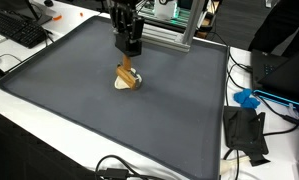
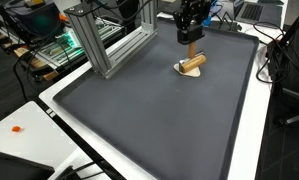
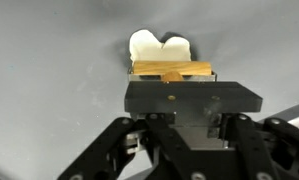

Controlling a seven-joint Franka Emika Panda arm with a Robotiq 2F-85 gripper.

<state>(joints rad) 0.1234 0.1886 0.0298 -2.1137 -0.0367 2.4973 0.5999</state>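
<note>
Wooden roller (image 1: 131,78), light brown, propped on a cream lump (image 1: 120,83) and touching it. Rests on the grey mat (image 1: 79,115) covering most of the desk (image 1: 24,125). Sits closer to the desk's far edge than to its near edge in an exterior view, roughly midway between the two side edges. Appears in the wrist view as a short bar lying crosswise, with the cream lump (image 3: 159,47) sticking out beyond it, two rounded lobes at its top.

Black claw (image 1: 132,50) directly overhead, pointing straight down. Hangs just above the roller in both exterior views, holding it by its upright handle. Fingers spread apart, one on either side above the middle of the bar, clamped on the handle.

Metal frame (image 1: 174,38) of silver bars just behind the claw, standing along the far edge and reaching onto the mat. Keyboard (image 1: 24,30), black, by a far corner, off the mat. Blue thing (image 1: 247,98) and flat black thing (image 1: 247,135) beside one side edge, past the mat's rim. Black cables (image 1: 119,168) curling at the near edge. Small orange dot (image 2: 16,129) on a white surface beyond a corner of the mat, well apart from the roller.
</note>
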